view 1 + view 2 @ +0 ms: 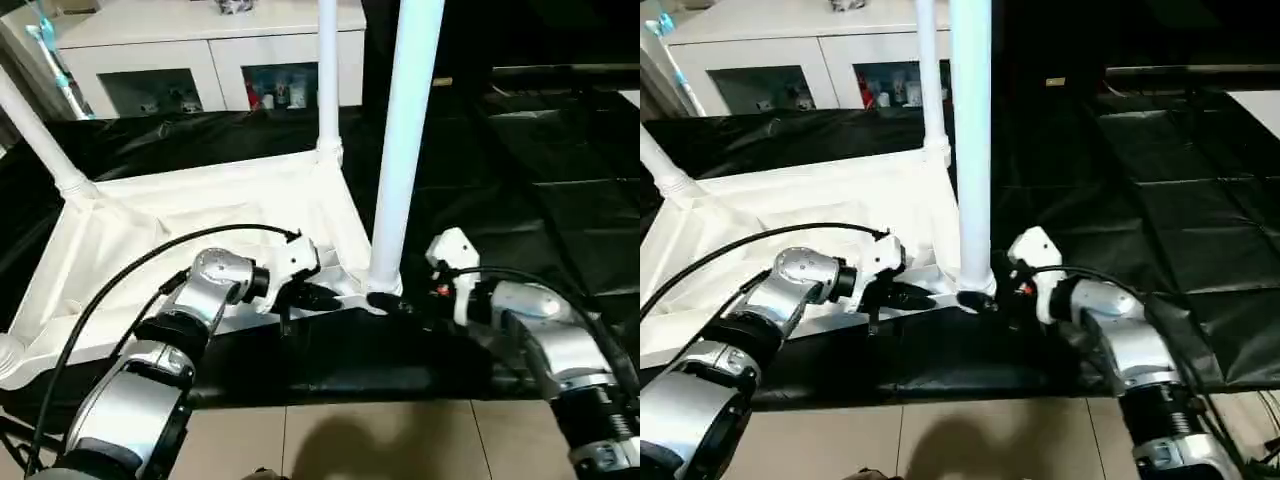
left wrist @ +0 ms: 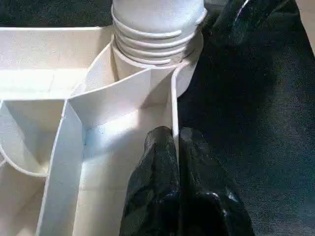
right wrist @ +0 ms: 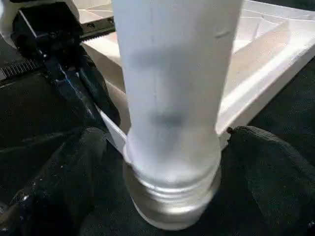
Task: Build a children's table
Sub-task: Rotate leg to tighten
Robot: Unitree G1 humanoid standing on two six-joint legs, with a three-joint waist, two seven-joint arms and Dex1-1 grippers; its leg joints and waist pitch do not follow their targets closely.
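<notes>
Left pincer (image 2: 175, 147) pinches the tabletop (image 1: 150, 230) rim; right pincer (image 3: 167, 187) stands spread around the leg (image 1: 405, 150).

Three legs (image 1: 405, 140) stand in the upturned top's (image 1: 180, 230) corner sockets.

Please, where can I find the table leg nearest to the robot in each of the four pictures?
Left eye view: nearest leg, right of centre.
Right eye view: centre.
Left wrist view: its threaded base, upper middle.
Right wrist view: centre, between the right hand's fingers.
Shared landmark: the tabletop's corner socket.
</notes>
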